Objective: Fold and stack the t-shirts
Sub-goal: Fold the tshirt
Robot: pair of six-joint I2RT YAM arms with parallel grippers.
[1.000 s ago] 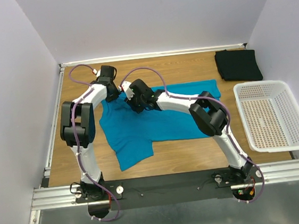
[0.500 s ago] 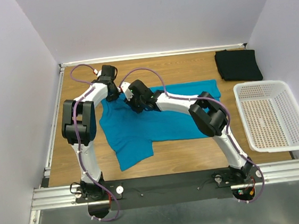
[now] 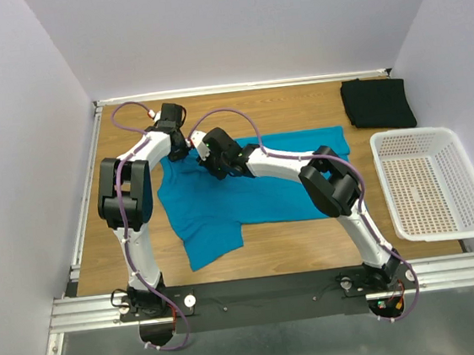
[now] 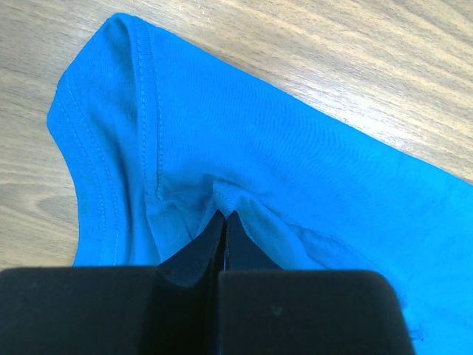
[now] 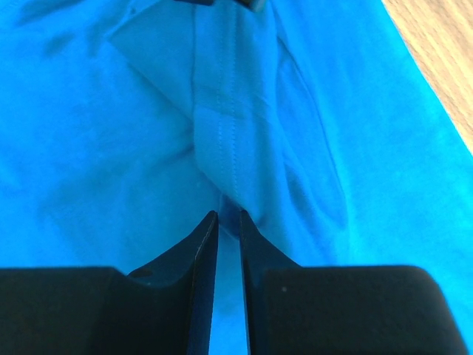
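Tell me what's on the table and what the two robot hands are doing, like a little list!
Blue t-shirt: spread out and rumpled in the middle of the table
Black t-shirt: folded, far right corner
White basket: right side, apart from both shirts
Left gripper: shut, pinching the blue t-shirt
Right gripper: jaws almost together at a fold of the blue t-shirt; grip unclear

No legible text, labels, brands, numbers anywhere in views.
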